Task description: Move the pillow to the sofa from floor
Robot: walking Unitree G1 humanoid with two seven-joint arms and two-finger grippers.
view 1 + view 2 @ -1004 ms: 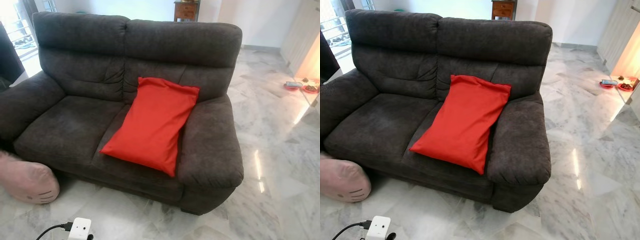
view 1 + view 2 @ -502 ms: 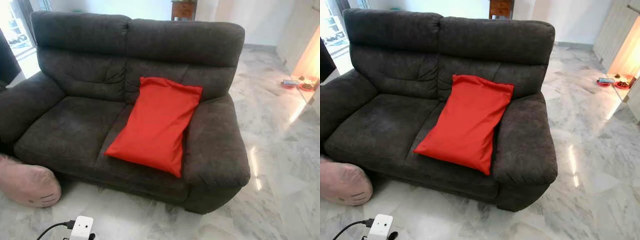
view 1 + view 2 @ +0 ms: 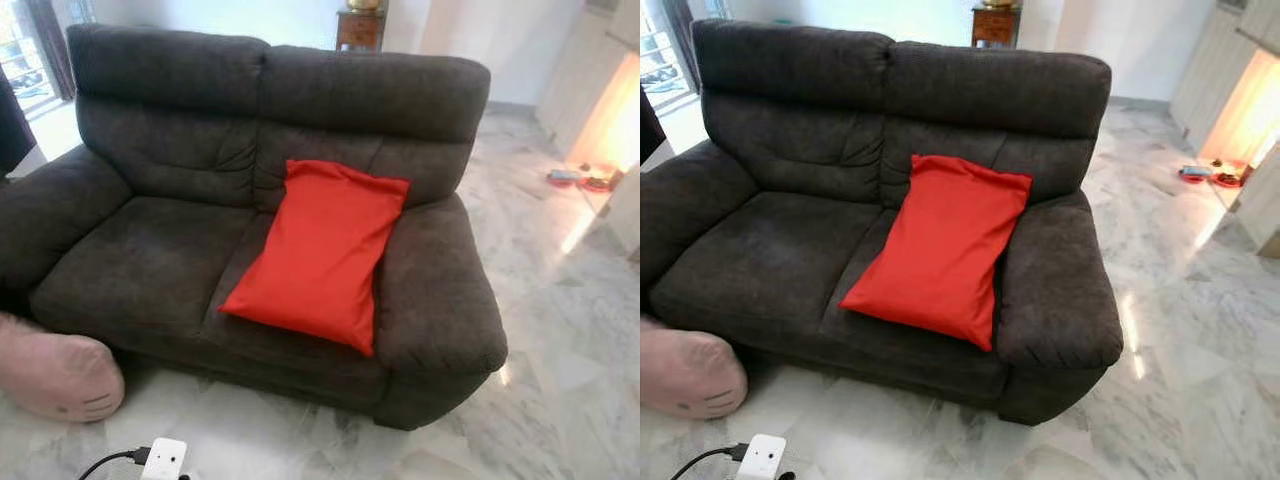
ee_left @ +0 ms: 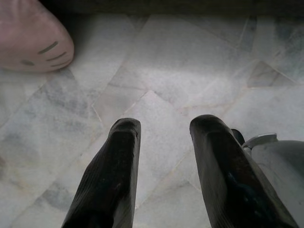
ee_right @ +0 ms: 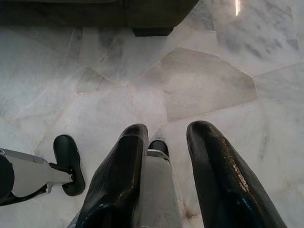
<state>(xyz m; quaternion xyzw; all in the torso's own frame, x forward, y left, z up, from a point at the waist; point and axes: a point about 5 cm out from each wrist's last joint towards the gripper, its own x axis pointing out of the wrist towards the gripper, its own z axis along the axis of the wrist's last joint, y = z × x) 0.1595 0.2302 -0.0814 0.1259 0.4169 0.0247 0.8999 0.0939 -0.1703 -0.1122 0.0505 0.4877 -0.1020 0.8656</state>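
One red pillow (image 3: 320, 250) lies on the right seat of one dark grey two-seat sofa (image 3: 160, 260), its upper end leaning on the backrest and its long side against the right armrest. One pink cushion (image 3: 55, 372) with dark whisker-like marks rests on the marble floor (image 3: 1200, 330) by the sofa's left front corner. One white part of the robot's own left arm, with a black cable, hangs above the floor in front of the sofa. One wooden cabinet (image 3: 995, 22) stands behind the sofa, and some small red and blue items (image 3: 1205, 175), too small to tell apart, lie on the floor far to the right.

The left pincer (image 4: 164, 126) hangs over bare marble with its two fingers apart and nothing between them; the pink cushion lies ahead of it and off to one side. The right pincer (image 5: 166, 130) also points at the floor, fingers apart and empty, with the sofa's dark base ahead of it. No writing or brand mark can be read anywhere.
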